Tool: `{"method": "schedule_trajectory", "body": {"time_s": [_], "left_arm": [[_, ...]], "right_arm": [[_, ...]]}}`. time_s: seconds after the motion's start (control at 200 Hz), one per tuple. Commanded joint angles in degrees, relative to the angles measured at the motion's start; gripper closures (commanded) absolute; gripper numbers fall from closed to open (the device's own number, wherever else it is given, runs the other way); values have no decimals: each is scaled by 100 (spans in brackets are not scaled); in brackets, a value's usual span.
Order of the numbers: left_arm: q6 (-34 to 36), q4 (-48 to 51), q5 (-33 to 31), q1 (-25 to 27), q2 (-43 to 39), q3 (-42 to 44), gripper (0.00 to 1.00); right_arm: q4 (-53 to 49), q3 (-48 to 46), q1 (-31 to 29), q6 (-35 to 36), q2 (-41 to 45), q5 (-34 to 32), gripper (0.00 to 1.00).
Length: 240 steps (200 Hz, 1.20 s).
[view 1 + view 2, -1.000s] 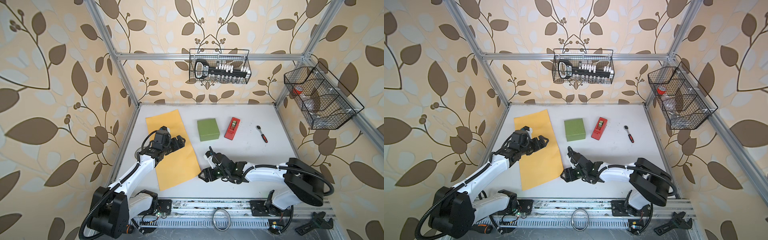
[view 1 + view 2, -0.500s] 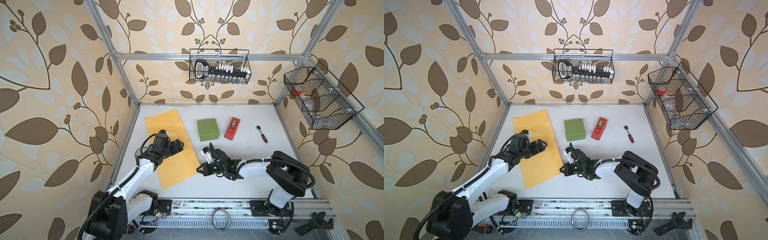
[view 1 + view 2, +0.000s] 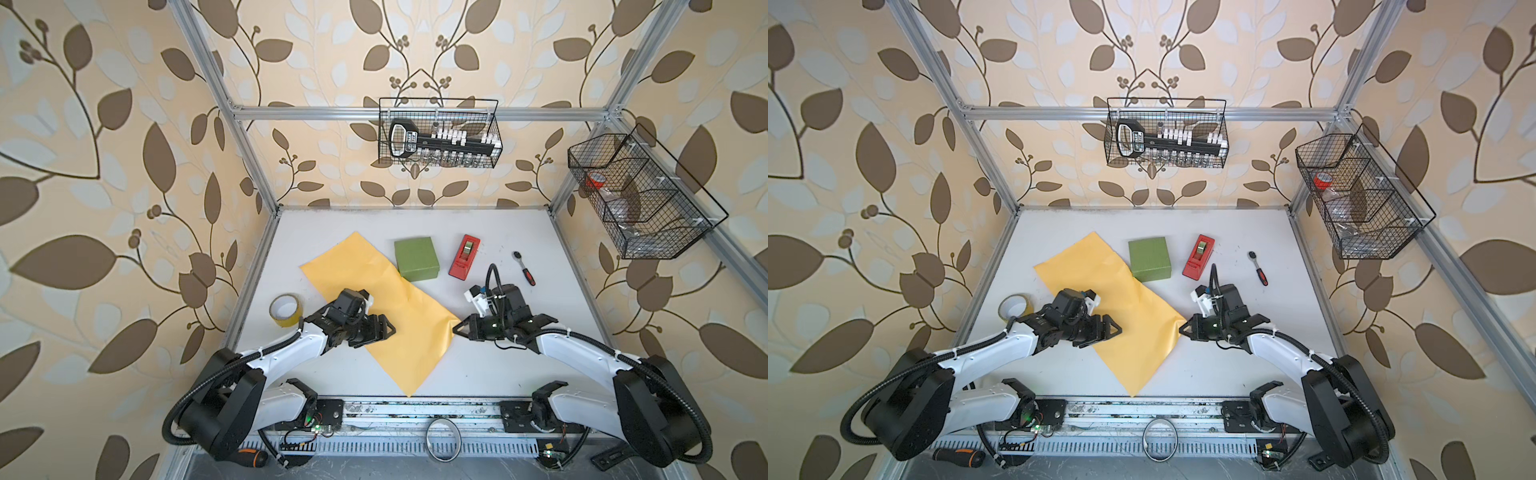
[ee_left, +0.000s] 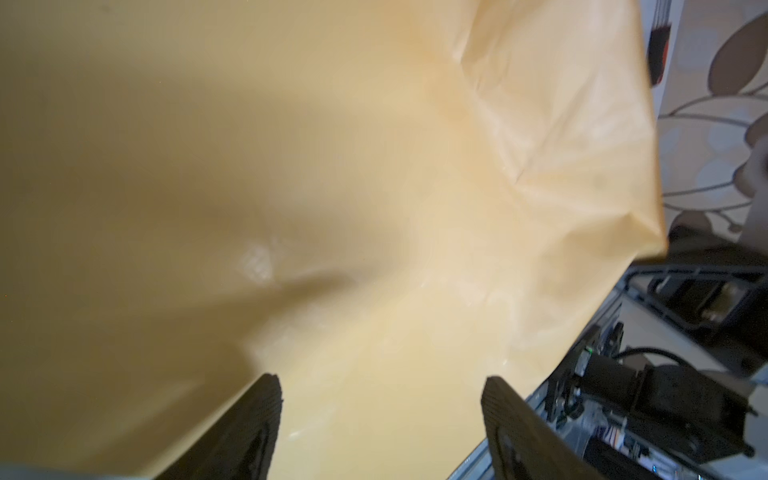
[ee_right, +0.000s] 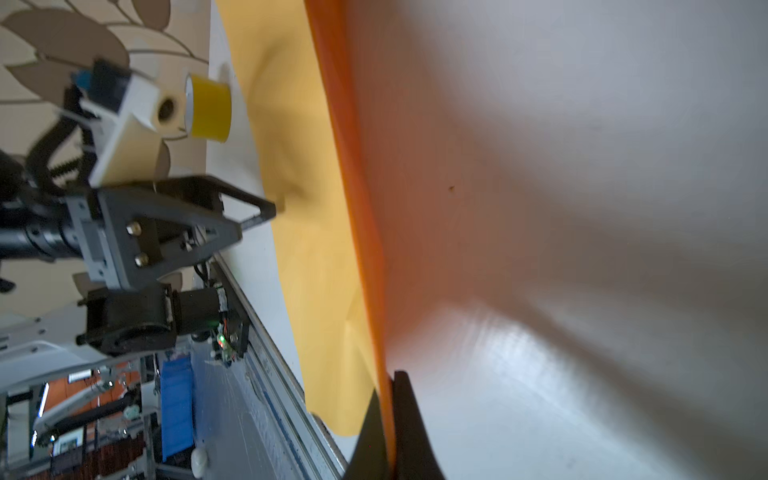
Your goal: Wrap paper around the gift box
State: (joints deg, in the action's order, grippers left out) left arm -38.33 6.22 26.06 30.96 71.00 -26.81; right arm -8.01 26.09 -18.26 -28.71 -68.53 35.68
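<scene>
The paper (image 3: 399, 316) (image 3: 1133, 316) lies slantwise on the white table, pale yellow-orange side up. The green gift box (image 3: 416, 258) (image 3: 1149, 258) sits at its far right edge, touching or just overlapping it. My right gripper (image 3: 455, 330) (image 3: 1181, 329) (image 5: 390, 382) is shut on the paper's right edge, which is lifted so the glossy orange underside (image 5: 357, 208) shows. My left gripper (image 3: 392, 330) (image 3: 1119, 328) (image 4: 380, 386) hangs open just above the middle of the paper (image 4: 374, 166), with nothing between its fingers.
A red tape dispenser (image 3: 464, 255) and a small ratchet (image 3: 524, 268) lie right of the box. A yellow tape roll (image 3: 286, 309) stands by the left wall. Wire baskets hang on the back wall (image 3: 440, 133) and the right wall (image 3: 640, 195). A metal rail (image 3: 415, 409) runs along the front edge.
My right gripper closed on the paper's edge and pulled it rightward, swinging the sheet diagonal. My left gripper moved nearer and rightward over the sheet.
</scene>
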Motion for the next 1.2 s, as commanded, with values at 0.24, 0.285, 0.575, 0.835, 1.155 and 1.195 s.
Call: {"method": "schedule_trajectory", "body": {"time_s": [0.24, 0.285, 0.575, 0.835, 1.155, 1.195], "left_arm": [[-357, -1134, 127, 1869, 1785, -1217, 23], [-381, -1250, 127, 2018, 2121, -1472, 23], [-459, -1623, 250, 2407, 2899, -2871, 22], [-392, -839, -505, 1106, 1291, -1442, 20], [-233, 89, -998, -1308, -319, -227, 12], [-197, 56, -934, -1402, -294, -194, 13]], "right_arm": [[36, 427, 1079, -161, -280, -663, 95], [242, 526, 1242, -233, -399, -835, 94], [587, 961, 2035, -317, -442, -2000, 61], [590, 503, 217, 98, 121, -2363, 50], [977, 1177, -619, -164, -1996, -1955, 55], [935, 1131, -604, -201, -2055, -1984, 56]]}}
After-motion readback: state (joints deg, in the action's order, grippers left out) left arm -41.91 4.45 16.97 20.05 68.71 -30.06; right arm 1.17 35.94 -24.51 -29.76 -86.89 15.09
